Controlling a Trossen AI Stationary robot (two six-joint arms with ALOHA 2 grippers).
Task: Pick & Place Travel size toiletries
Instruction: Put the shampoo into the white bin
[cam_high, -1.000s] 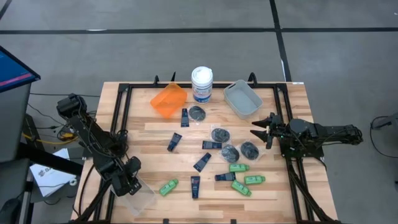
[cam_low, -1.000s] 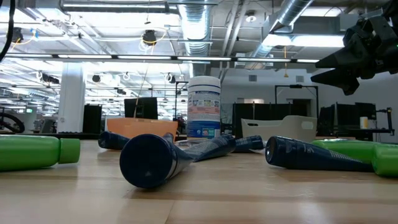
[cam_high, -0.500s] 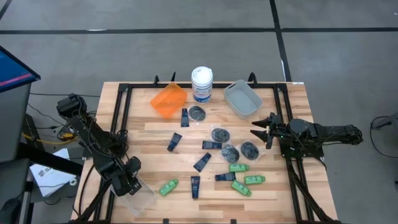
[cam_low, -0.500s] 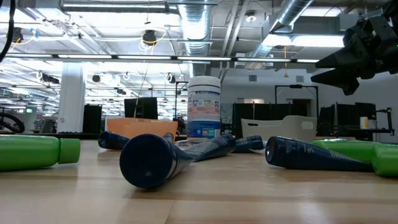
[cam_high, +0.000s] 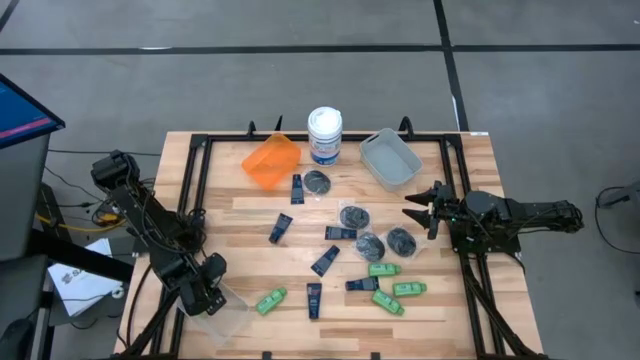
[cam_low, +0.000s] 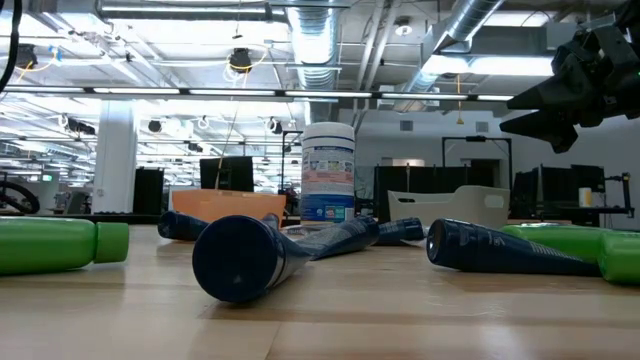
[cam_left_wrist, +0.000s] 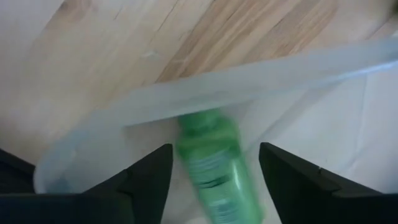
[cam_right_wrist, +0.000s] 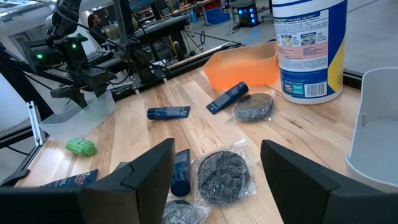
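A green bottle (cam_left_wrist: 214, 163) was seen between the left gripper's (cam_left_wrist: 214, 180) parted fingers (inside the clear bin (cam_left_wrist: 261, 68)), apparently released; the right gripper (cam_right_wrist: 214, 180) was held open, empty.

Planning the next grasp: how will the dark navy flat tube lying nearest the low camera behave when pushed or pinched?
The dark navy flat tube has a round capped end, so it may roll sideways if nudged. Its body tapers flat, so it probably squashes under a pinch. Its glossy skin could slip; gripping near the cap seems safer.
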